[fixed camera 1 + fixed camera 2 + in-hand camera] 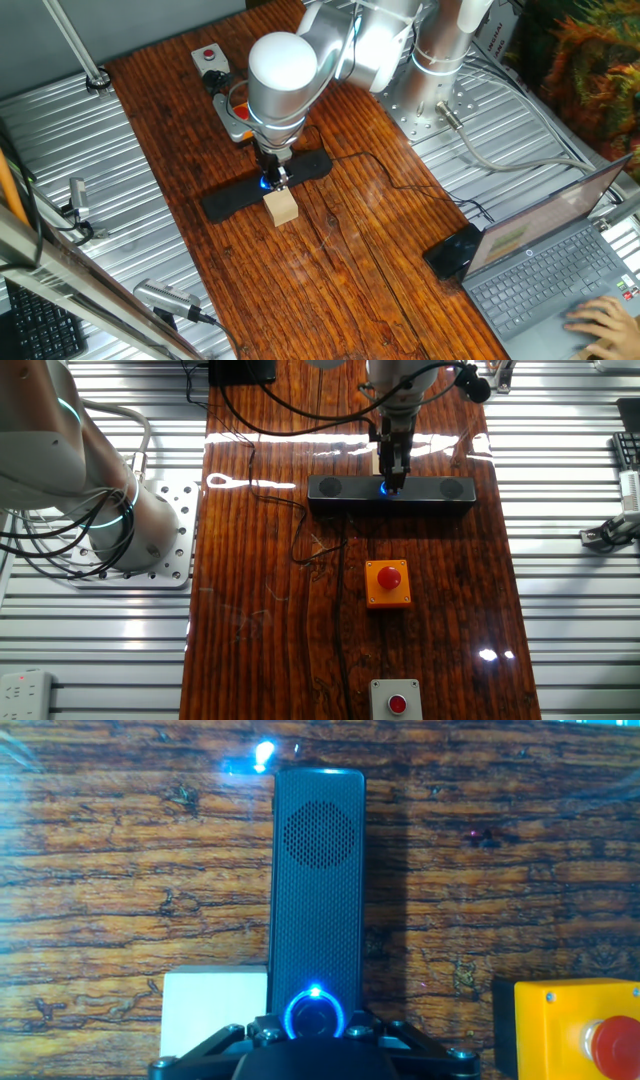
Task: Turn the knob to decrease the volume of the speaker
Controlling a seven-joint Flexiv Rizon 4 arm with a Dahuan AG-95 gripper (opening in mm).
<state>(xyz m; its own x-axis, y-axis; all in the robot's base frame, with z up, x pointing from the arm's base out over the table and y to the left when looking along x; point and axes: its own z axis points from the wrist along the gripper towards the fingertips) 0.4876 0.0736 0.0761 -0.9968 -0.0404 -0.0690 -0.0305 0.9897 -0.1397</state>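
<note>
The speaker [228, 201] [450, 491] [318, 900] is a long black bar lying flat on the wooden table. Its knob [266, 183] [385, 487] [316, 1015] glows with a blue ring at the bar's middle. My gripper [277, 180] [392, 480] [316, 1022] comes straight down onto the knob. The fingers sit close on either side of it and look shut on it. In the hand view the knob lies at the bottom edge between the dark finger linkages, and the fingertips themselves are mostly hidden.
A small pale wooden block [282, 207] [214, 1005] stands right beside the speaker near the knob. An orange-housed red button [388, 582] [580, 1025] lies on the speaker's other side, and a grey box with a red button [397, 702] [209, 55] beyond it. A laptop [560, 270] with a hand on it occupies the table's corner. A thin black cable [300, 510] runs across the wood.
</note>
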